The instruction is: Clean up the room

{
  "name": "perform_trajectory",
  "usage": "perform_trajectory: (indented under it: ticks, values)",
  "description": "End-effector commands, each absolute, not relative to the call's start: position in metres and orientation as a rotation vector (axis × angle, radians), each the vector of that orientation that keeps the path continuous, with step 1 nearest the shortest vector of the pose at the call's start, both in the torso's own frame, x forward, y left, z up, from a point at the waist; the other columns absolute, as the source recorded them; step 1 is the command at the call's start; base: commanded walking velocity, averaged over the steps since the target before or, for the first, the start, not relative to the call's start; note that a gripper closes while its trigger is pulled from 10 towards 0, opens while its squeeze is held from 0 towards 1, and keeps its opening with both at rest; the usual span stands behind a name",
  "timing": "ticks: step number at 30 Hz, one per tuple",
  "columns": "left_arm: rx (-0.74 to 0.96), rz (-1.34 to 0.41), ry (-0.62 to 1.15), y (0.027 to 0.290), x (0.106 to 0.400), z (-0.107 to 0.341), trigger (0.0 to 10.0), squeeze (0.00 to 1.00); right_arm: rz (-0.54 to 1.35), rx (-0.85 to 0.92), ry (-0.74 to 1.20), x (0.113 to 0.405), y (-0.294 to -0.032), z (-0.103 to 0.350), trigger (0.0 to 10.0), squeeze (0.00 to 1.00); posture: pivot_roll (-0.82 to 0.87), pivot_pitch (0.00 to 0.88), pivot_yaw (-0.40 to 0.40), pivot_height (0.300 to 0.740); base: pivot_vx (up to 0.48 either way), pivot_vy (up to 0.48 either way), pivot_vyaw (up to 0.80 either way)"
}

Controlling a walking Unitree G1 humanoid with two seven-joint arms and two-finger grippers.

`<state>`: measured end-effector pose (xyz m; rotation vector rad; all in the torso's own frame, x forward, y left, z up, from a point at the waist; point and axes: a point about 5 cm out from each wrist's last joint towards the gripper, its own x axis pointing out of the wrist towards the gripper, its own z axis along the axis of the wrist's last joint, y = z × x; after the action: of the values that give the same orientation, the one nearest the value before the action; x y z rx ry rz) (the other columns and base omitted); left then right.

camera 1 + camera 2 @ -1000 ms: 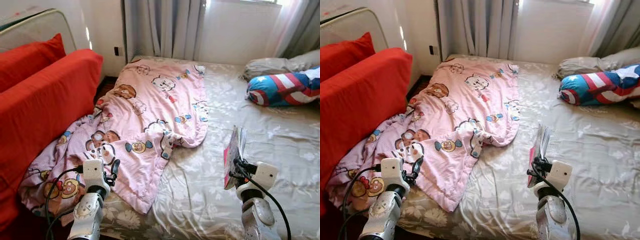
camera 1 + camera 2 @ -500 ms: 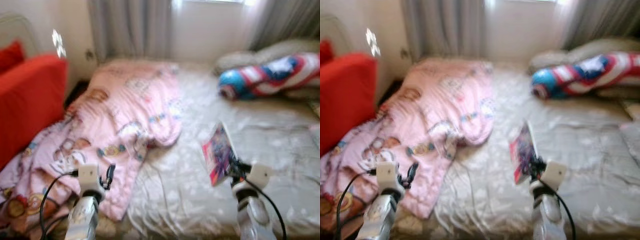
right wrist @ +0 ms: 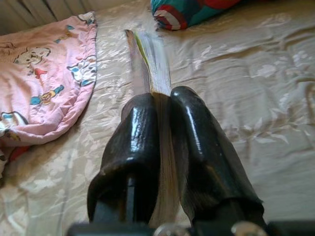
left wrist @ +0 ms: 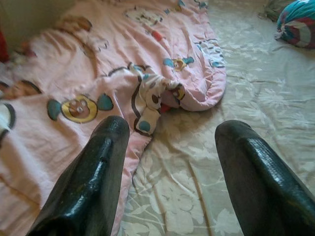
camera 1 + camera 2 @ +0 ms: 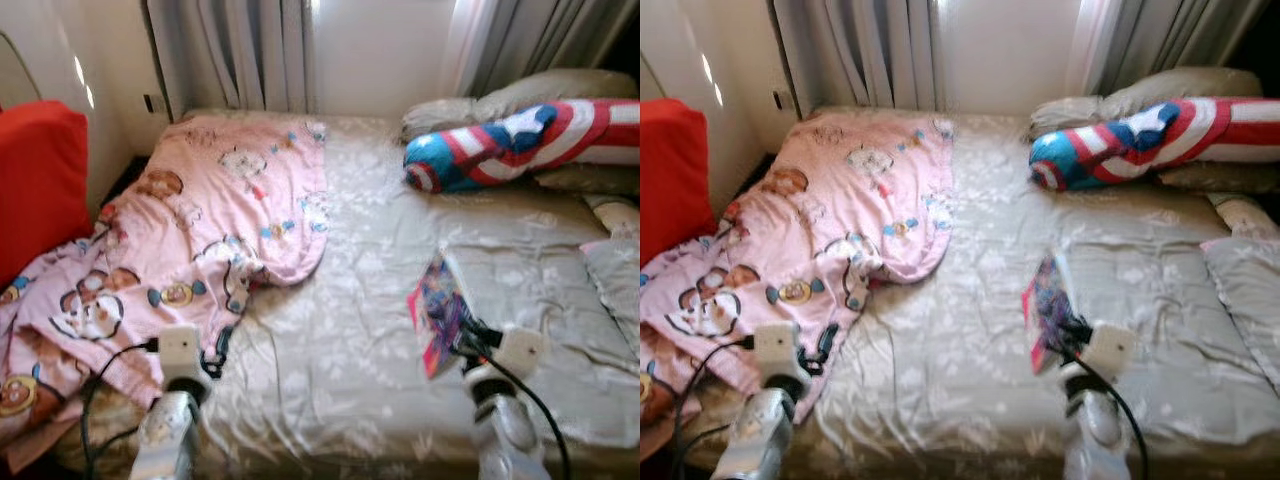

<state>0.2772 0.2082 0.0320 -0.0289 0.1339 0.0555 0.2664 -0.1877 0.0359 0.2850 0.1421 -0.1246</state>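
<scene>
A thin colourful magazine (image 5: 437, 312) stands on edge above the beige bedsheet (image 5: 370, 260), with my right gripper (image 5: 470, 338) shut on its lower edge; the right wrist view has its pages (image 3: 152, 64) pinched between the two black fingers (image 3: 135, 142). My left gripper (image 4: 172, 132) is open over the near edge of a crumpled pink cartoon blanket (image 5: 200, 230), holding nothing. The blanket covers the bed's left half and spills over its side.
A red sofa cushion (image 5: 35, 180) sits at the left. A striped shield-pattern bolster (image 5: 510, 140) and grey pillows (image 5: 500, 95) lie at the bed's far right, another pillow (image 5: 615, 280) at the right edge. Curtains (image 5: 250, 50) hang behind.
The camera has swung to the right, so the sofa slid out at the left and more pillows came in. The magazine now shows its cover more. Both grippers kept their state.
</scene>
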Motion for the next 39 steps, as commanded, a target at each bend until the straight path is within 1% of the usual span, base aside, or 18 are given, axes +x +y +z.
perform_trajectory:
  ticks: [1,32,39]
  values:
    - [-0.041,0.047,0.144,0.2027,0.2763,0.0288,10.0,0.0,-0.138,0.272,0.107,0.2687,-0.1954,0.0426,10.0,0.0,-0.03,0.044,-0.028,0.74,0.0,-0.315,0.0]
    - [-0.035,0.046,0.147,0.2046,0.2754,0.0289,10.0,0.0,-0.119,0.279,0.118,0.2686,-0.1903,0.0401,10.0,0.0,-0.03,0.047,-0.022,0.74,0.0,-0.312,0.0]
    - [-0.046,0.046,0.148,0.2043,0.2748,0.0282,10.0,0.0,-0.121,0.277,0.118,0.2685,-0.1913,0.04,10.0,0.0,-0.03,0.049,-0.022,0.74,0.0,0.0,0.0]
